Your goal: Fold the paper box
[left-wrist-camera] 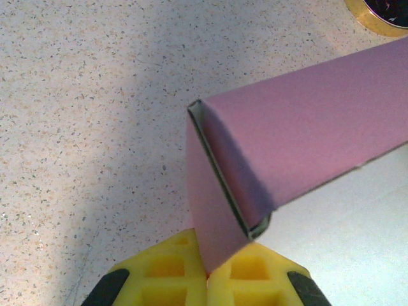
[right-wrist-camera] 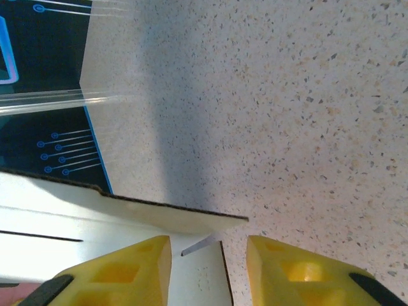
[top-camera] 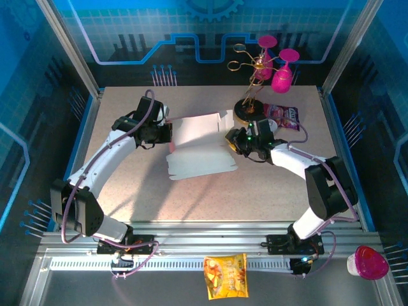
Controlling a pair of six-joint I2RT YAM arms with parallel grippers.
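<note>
The paper box (top-camera: 201,150) lies partly folded in the middle of the table, pale inside up, with its far panel raised. My left gripper (top-camera: 167,134) is at its left end. In the left wrist view the yellow fingers (left-wrist-camera: 166,280) are shut on a pink flap (left-wrist-camera: 213,210), and a folded pink wall (left-wrist-camera: 306,134) runs off to the right. My right gripper (top-camera: 233,141) stands at the box's right end. Seen from the right wrist, its jaws (right-wrist-camera: 209,255) are apart, with a pale flap (right-wrist-camera: 197,274) lying between them untouched and a raised panel (right-wrist-camera: 127,207) just beyond.
A wire rack on a black round base (top-camera: 245,108) holds magenta goblets (top-camera: 280,70) at the back right, close behind my right gripper. A glossy pink snack bag (top-camera: 284,116) lies beside it. An orange bag (top-camera: 225,275) and a pink cup (top-camera: 370,262) sit off the table's near edge.
</note>
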